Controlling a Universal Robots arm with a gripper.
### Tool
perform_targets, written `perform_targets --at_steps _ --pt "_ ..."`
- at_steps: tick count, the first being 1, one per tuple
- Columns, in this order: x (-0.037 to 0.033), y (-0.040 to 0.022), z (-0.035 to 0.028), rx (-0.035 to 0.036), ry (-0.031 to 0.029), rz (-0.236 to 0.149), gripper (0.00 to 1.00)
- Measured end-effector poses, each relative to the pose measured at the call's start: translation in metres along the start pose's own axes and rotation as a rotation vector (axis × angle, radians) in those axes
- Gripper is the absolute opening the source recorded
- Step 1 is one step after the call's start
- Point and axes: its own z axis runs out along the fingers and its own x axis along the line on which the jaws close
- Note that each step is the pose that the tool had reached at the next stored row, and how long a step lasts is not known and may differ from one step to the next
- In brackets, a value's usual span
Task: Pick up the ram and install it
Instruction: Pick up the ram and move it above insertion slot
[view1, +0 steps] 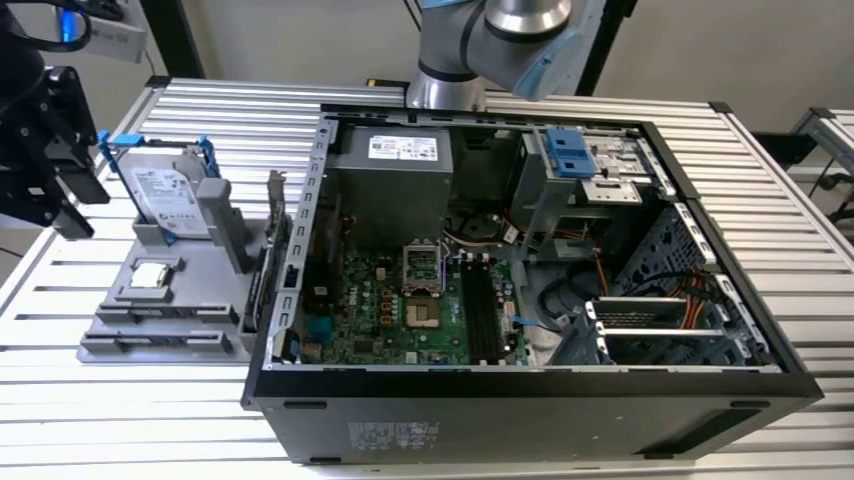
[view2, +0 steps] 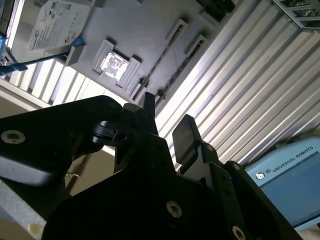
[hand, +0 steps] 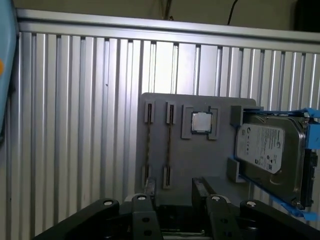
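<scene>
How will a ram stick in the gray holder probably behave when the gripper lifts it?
The ram sticks show as thin edges standing in the gray holder, so one is probably light and stiff. Being so thin, it may tilt in the open gripper if pinched off-centre. A board this thin likely cracks under hard squeezing.

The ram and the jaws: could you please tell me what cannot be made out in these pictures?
ram: edge-on in its grey holder, first wrist view; faces hidden.
gripper: jaws apart and empty; the picture edge cuts off its body in both wrist views.
black motherboard slots: too small in the exterior view to tell whether any is filled.
</scene>
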Motion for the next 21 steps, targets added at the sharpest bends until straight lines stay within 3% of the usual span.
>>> perform_targets --at_steps 11,21 --pt "0.0009 0.0008 0.0148 -0.0074 -0.0003 0.002 1.00" --pt "0.0021 0.0009 0.0305 -0.0062 -0.0005 0.022 1.00"
